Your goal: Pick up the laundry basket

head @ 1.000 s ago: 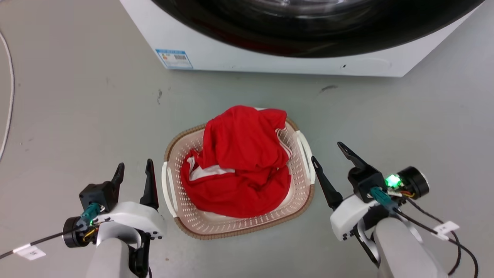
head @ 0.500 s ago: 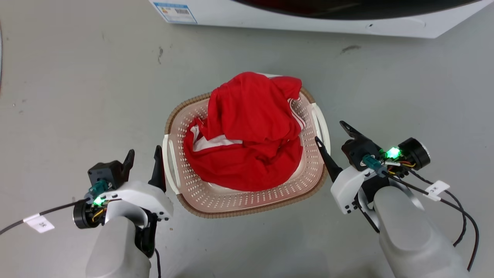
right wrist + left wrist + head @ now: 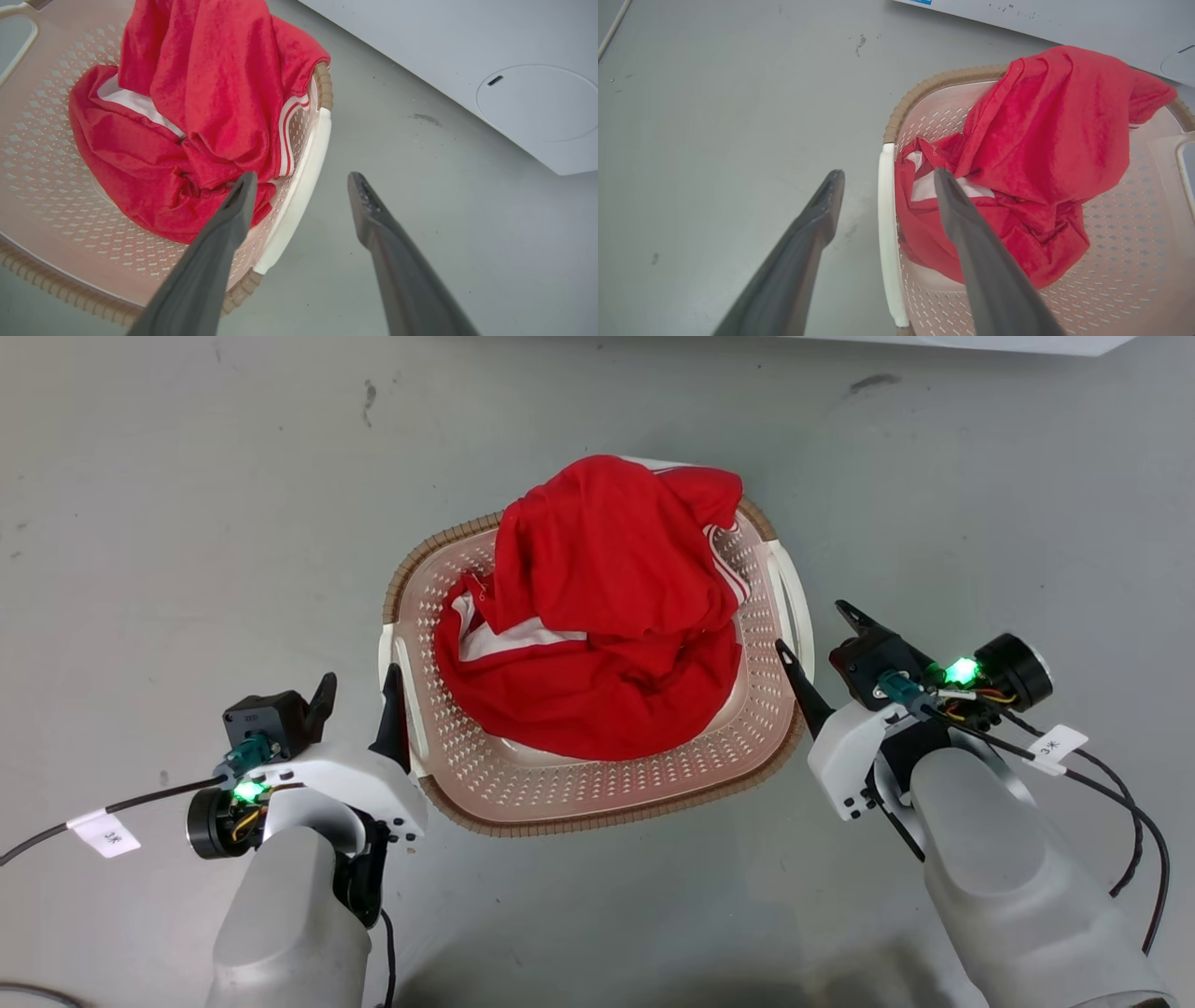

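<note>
Spread wide, the left claw and right claw straddle the white side handles of the laundry basket, likely for a balanced lift.

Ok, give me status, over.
Left gripper open, straddling left handle. Right gripper open, straddling right handle. Laundry basket on floor, red garment inside. Nothing blocking handles.

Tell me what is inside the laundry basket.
A red garment with white trim is heaped in the laundry basket, rising above its rim and covering part of the far edge. Perforated walls show around it. Anything under the cloth is hidden.
</note>
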Controlling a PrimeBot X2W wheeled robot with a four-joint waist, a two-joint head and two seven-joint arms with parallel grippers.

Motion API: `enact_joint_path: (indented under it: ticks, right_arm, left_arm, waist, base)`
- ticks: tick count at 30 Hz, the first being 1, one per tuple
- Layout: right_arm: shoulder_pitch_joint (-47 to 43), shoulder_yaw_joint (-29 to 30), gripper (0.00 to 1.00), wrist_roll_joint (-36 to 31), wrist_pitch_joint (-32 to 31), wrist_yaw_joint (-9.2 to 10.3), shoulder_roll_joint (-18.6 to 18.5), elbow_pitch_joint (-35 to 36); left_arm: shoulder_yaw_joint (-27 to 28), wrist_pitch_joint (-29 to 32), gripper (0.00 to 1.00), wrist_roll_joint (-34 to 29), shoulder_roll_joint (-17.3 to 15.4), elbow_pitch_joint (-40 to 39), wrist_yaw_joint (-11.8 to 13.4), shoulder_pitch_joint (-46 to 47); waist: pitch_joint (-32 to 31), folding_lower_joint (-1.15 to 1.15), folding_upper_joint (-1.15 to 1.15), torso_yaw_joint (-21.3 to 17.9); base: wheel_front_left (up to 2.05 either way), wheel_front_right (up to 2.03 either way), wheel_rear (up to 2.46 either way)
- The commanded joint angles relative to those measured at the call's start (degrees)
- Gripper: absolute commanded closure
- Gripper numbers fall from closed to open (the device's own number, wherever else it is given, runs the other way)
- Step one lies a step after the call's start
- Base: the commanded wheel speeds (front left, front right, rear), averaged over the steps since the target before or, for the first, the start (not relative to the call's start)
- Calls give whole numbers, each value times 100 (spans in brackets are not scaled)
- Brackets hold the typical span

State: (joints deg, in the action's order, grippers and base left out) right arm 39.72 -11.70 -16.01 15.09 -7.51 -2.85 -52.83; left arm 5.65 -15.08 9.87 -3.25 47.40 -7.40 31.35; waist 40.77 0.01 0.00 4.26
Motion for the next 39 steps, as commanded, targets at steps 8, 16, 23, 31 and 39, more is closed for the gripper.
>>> enact_joint_path:
  ticks: [8,16,23,31,39]
  right_arm:
    - [430,23,0,-198,12,4,-6,-477]
    - [756,275,0,-391,11,4,-7,-829]
    - [953,461,0,-517,12,4,-6,-1049]
    - [1140,649,24,-643,11,5,-9,-1308]
    - [1204,713,100,-678,12,4,-25,-1356]
  left_arm:
    - [-182,-14,0,87,-10,183,-11,283]
    - [-284,-14,0,132,-3,323,-12,468]
    - [-434,-14,0,174,2,394,-12,600]
    - [-619,-14,1,247,17,523,-12,721]
    - [-791,-14,100,287,2,553,-12,819]
  waist:
    - [310,-1,0,85]
    - [550,-1,0,139]
    - [724,-1,0,185]
    - [866,-1,0,222]
    - [893,-1,0,233]
  base:
    - [0,0,0]
    - [0,0,0]
    - [0,0,0]
    - [0,0,0]
    - [0,0,0]
